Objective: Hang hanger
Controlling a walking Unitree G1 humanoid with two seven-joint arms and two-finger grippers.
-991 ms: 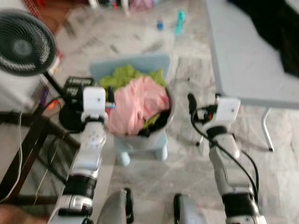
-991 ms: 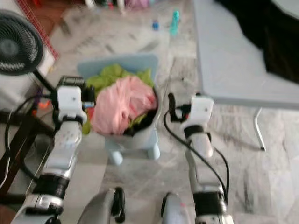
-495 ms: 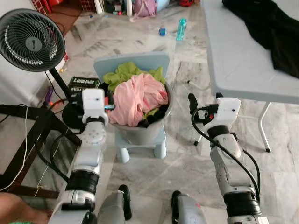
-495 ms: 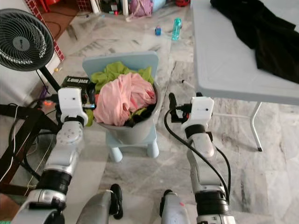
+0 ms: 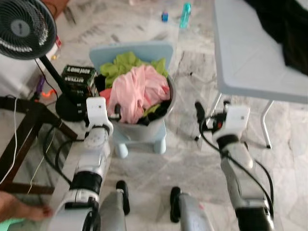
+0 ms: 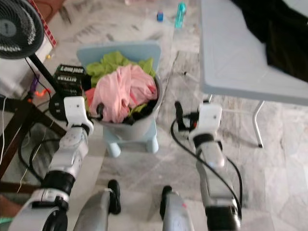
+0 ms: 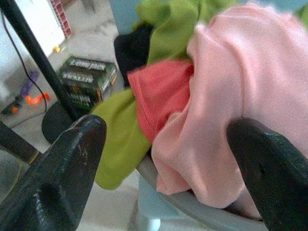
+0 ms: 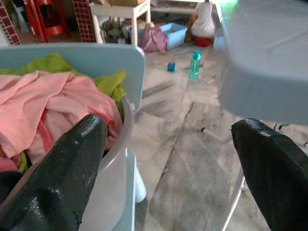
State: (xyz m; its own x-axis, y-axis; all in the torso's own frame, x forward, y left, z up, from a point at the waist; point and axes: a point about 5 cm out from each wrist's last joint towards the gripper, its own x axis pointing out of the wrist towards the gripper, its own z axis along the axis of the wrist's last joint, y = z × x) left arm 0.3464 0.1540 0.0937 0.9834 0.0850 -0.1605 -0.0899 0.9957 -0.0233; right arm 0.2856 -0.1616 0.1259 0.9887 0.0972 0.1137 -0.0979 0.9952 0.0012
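Note:
A grey basin (image 5: 168,103) heaped with clothes stands on a light blue stool (image 5: 140,135) in front of me. A pink garment (image 5: 139,90) lies on top, with a green one (image 5: 126,64) behind it and red (image 7: 161,91) and black pieces beneath. My left gripper (image 5: 116,111) is open at the basin's left rim, its fingers (image 7: 62,173) spread wide before the pink and red cloth. My right gripper (image 5: 198,109) is open too, held in the air to the right of the basin, near the table's edge. Nothing is held.
A grey folding table (image 5: 250,53) with a black garment (image 5: 294,29) stands at the right. A black fan (image 5: 23,28) on its stand, a black box (image 5: 78,80) and a dark wooden frame (image 5: 19,126) crowd the left. A person's bare foot (image 5: 21,208) is at lower left.
The whole picture has shifted, so the camera has moved. The left gripper has come down and turned, while the right has hardly moved; they are on either side of the basin, fingers still open. A bare foot has come further into view.

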